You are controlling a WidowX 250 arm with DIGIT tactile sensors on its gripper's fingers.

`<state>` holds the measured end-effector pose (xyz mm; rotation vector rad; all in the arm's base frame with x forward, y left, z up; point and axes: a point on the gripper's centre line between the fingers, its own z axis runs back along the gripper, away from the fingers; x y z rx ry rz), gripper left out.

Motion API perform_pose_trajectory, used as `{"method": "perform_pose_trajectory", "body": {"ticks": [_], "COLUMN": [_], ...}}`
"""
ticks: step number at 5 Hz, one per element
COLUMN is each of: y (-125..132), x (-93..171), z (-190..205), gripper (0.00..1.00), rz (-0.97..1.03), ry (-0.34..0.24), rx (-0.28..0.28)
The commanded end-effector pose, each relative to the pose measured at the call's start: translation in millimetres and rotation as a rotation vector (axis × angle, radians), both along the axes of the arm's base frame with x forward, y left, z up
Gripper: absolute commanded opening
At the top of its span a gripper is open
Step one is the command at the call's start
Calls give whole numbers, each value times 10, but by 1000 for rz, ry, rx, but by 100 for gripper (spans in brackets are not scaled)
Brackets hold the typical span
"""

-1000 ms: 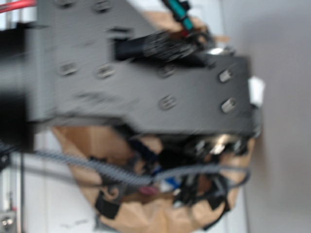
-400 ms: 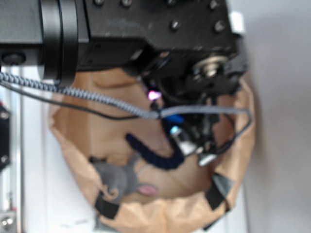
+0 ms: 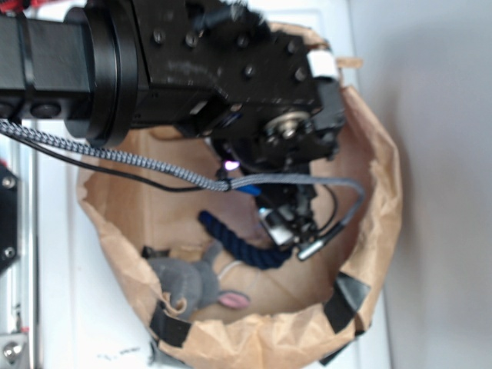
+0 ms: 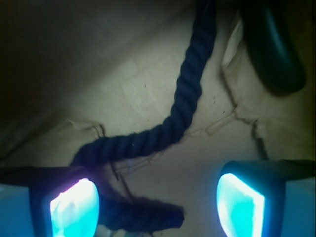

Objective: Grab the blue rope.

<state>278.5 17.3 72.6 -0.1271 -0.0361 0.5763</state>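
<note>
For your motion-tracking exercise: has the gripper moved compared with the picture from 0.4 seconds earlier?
Yes. In the exterior view the gripper still hangs inside the paper bag, over the blue rope, having moved left and lower.

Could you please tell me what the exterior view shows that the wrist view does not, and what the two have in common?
Only the exterior view shows the black robot arm, its grey braided cable, the brown paper bag's rolled rim and a grey plush mouse toy. Only the wrist view shows the two glowing cyan finger pads standing apart, and a smooth dark green cucumber-shaped object. Both show the thick navy twisted rope lying on the bag's floor, with the gripper above it.
</note>
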Motion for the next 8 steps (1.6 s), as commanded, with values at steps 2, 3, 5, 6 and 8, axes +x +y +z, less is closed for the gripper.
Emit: {"method": "perform_pose_trajectory", "body": {"ticks": [2, 3, 5, 6, 8], "y": [-269, -277, -140, -131, -144], "x": [30, 130, 191, 264, 347], "z": [-413, -285, 60, 221, 94], "gripper": [100, 100, 100, 100, 100], "rz": [59, 146, 112, 117, 163], "ry": [-49, 2, 48, 80, 28], "rx": [107, 94, 31, 22, 51]}}
